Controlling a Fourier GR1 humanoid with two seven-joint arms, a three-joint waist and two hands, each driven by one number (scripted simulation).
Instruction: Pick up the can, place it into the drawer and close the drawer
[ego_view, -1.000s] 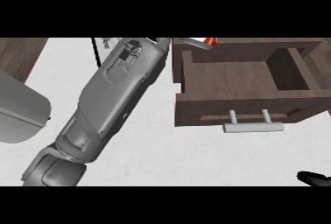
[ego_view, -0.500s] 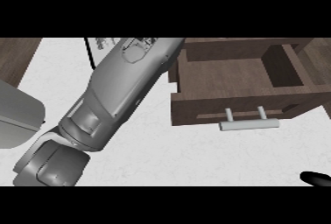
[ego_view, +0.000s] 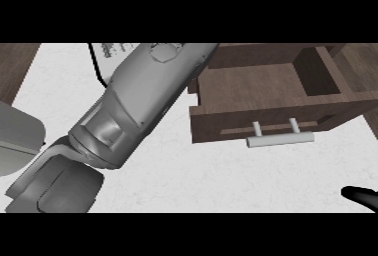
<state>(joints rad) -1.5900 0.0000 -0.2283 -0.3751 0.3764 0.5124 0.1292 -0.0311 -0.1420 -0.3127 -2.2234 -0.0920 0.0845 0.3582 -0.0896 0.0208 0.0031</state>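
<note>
The wooden drawer (ego_view: 258, 85) stands open at the upper right, and its inside shows bare. Its pale bar handle (ego_view: 280, 140) sticks out from the front panel. My left forearm (ego_view: 140, 100) runs from the lower left to the top edge and covers the drawer's left corner. The left hand itself lies beyond the top edge. Of my right hand (ego_view: 361, 196), only a black tip shows at the lower right edge, well below the handle. No can is visible anywhere.
A grey rounded object (ego_view: 16, 137) sits at the left edge. A white printed item with a dark border (ego_view: 109, 54) peeks out by the forearm at the top. Dark wood (ego_view: 16, 65) borders the white counter (ego_view: 221, 175) at the upper left.
My left forearm has reached further up and right, over the drawer's left corner. A red object seen at the top edge a second ago is gone from view.
</note>
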